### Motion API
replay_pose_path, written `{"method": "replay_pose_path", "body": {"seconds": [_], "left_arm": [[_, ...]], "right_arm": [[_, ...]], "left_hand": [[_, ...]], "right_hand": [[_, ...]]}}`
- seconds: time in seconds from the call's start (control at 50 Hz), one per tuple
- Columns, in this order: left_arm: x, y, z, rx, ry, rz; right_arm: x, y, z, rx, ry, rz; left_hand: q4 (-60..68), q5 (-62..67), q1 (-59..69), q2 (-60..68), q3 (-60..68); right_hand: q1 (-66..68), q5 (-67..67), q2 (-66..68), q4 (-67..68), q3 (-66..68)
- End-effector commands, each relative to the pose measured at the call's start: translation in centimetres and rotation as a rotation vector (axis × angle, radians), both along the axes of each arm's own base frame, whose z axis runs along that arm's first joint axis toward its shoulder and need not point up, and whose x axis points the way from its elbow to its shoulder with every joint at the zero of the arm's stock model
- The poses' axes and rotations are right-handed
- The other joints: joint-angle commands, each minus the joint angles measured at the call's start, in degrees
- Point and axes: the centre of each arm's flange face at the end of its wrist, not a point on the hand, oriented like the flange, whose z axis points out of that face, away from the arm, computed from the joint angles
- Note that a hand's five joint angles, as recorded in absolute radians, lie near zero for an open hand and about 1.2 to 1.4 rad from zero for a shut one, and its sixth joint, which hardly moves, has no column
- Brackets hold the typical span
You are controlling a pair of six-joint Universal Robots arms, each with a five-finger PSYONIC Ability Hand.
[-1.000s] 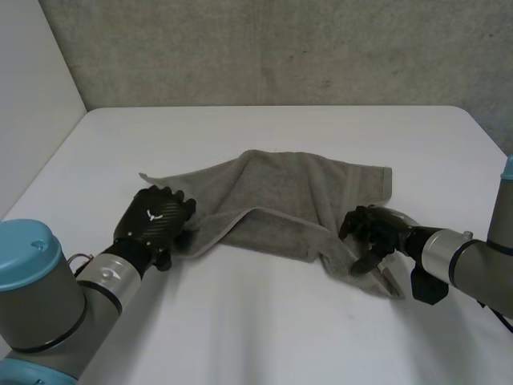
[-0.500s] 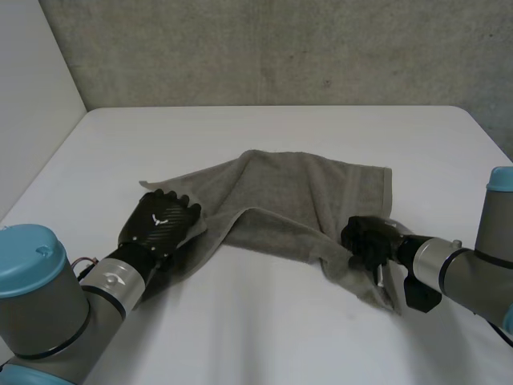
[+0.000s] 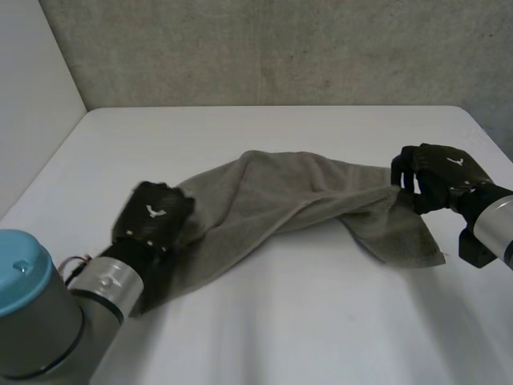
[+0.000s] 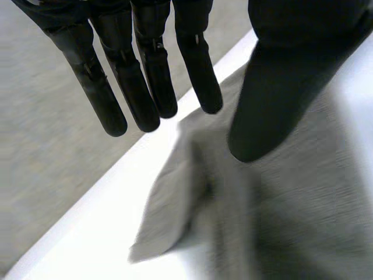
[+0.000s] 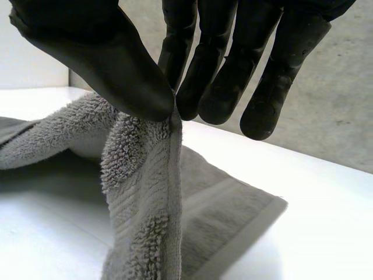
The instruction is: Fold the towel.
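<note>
Grey terry towel [image 3: 272,192] lies stretched in a loose, rumpled band across the middle of the white table [image 3: 280,321], running from near-left to far-right.

Left hand [image 3: 152,220] is at the towel's left end, back of the hand up, resting over the cloth there. In the left wrist view the left hand [image 4: 145,87] has straight, slightly spread fingers and the thumb stuck out apart from them. Nothing is pinched, so it is released. The towel [image 4: 291,221] lies under the thumb side, with a loose corner on the table past the fingertips. Can't tell if the thumb tip touches the cloth.

Right hand [image 3: 439,175] is at the towel's right end, near the table's right edge, grasping the towel. In the right wrist view the right hand [image 5: 99,52] clamps the towel's hemmed edge between thumb and fingertips. The towel [image 5: 145,192] hangs down from the pinch in a bunched vertical fold, and the rest trails flat on the table behind it.

In the head view, below the right hand a flap of towel drops to the table, with its corner lying just near of the hand. The stretch between the hands is twisted and creased, with one fold ridge running along its length.

Concrete wall [image 3: 280,48] stands behind the far edge of the table.
</note>
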Motion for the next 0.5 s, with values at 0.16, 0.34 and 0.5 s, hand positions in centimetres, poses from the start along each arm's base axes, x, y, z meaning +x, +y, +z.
{"method": "replay_pose_path", "body": {"seconds": [0.16,0.34,0.5], "left_arm": [[5.7,-8.4,-3.4,0.004,-0.116,0.403],[2.9,-4.4,1.2,-0.103,-0.027,0.217],[0.3,1.4,5.9,-0.149,0.155,0.052]], "right_arm": [[-0.5,0.1,-0.8,0.008,0.045,0.003],[-0.8,0.3,-0.9,0.005,0.049,-0.018],[-1.1,0.5,0.9,-0.054,0.043,-0.033]], "left_hand": [[11.7,11.8,11.8,11.7,11.8],[1.4,1.5,1.6,1.5,1.5],[-0.9,-0.8,-0.8,-0.9,-0.9]], "right_hand": [[4.1,3.4,4.2,4.0,3.5],[4.1,3.4,4.2,4.0,3.5],[4.1,3.4,4.2,4.0,3.5]]}}
